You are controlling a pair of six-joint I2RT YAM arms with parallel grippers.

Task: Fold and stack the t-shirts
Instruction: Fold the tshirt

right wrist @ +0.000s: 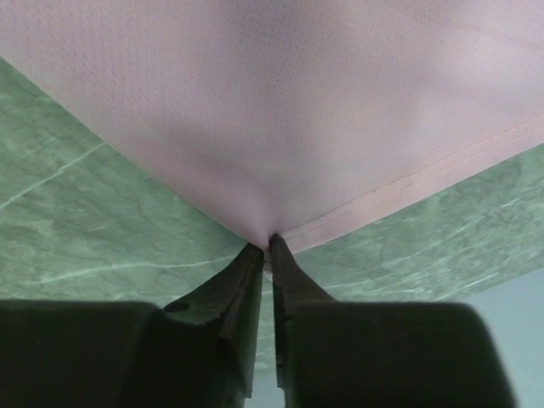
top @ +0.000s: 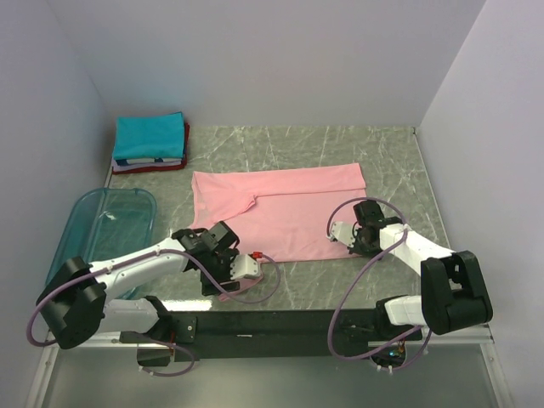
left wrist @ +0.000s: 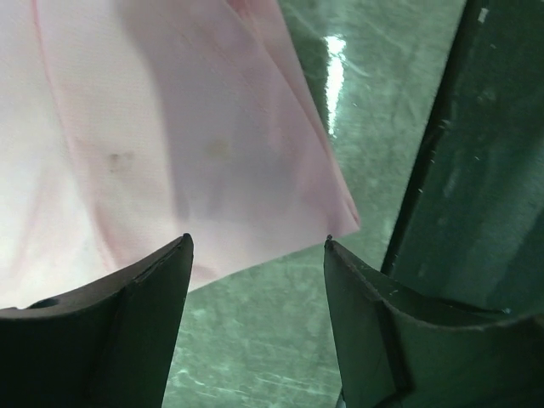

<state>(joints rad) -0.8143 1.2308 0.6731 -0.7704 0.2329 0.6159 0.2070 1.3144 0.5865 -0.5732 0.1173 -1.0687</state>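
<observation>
The light pink t-shirt lies spread on the table, partly folded, with a crease near its left side. My right gripper is shut on the shirt's near right corner; the cloth is pinched between the fingertips. My left gripper is open and empty just short of the shirt's near left corner, its fingers over the shirt's edge. A folded teal t-shirt tops a stack with red and white edges at the back left.
A translucent blue plastic bin stands at the left, beside the left arm. The green marbled table is walled by white panels on three sides. A black rail runs along the near edge.
</observation>
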